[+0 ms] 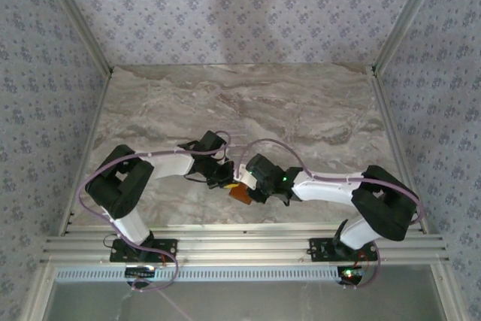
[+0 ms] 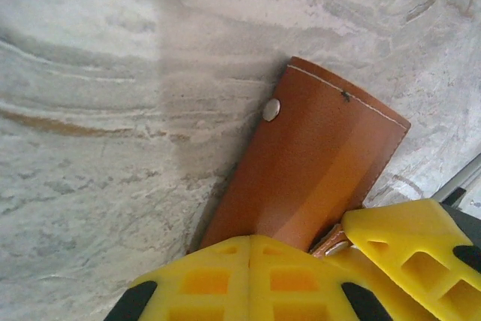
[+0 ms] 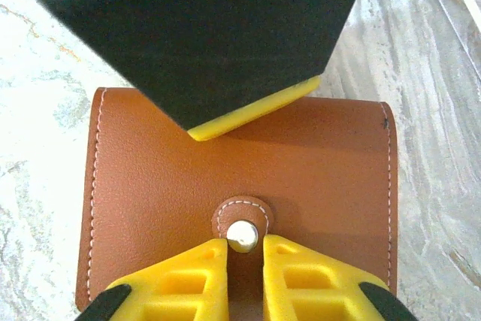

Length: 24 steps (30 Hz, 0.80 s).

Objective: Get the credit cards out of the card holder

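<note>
The card holder (image 3: 150, 186) is a flat orange-brown wallet lying closed on the marble table (image 1: 248, 103), its snap tab (image 3: 242, 219) fastened. It also shows from the side in the left wrist view (image 2: 316, 163), and as an orange patch between the two arms from above (image 1: 241, 194). My left gripper (image 2: 250, 240) is shut, its yellow fingers together and resting on the wallet's edge. My right gripper (image 3: 244, 249) is closing on the snap tab, one yellow finger (image 3: 195, 276) on each side of the strap just below the metal stud. The credit cards are hidden.
Patterned walls stand round the marble table on three sides. A metal rail (image 1: 240, 246) runs along the near edge by the arm bases. Both arms meet low over the table's near middle; the far half is bare marble.
</note>
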Motion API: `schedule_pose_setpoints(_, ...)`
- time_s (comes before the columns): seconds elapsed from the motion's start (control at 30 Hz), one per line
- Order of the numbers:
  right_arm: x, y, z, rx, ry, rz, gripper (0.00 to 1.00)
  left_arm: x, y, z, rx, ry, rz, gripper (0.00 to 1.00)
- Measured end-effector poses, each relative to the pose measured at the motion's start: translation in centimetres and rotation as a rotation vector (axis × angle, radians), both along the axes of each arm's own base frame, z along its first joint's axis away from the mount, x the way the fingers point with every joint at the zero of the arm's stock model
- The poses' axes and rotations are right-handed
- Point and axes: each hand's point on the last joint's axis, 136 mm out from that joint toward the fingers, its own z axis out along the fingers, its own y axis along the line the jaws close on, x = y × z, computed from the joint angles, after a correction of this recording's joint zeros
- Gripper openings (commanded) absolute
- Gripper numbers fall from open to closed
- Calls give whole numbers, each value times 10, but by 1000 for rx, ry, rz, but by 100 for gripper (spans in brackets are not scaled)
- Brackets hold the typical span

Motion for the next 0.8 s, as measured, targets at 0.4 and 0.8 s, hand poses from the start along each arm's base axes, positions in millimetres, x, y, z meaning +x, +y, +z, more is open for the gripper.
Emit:
schedule_pose_setpoints(0.4,-4,-7,15,170,-84,-45,2,-2,-6,-2,-43,15,-17,2)
schedule_pose_setpoints(0.8,-5,-25,32,265,-60,-215,25,-2,-9,-2,-67,6,-25,3)
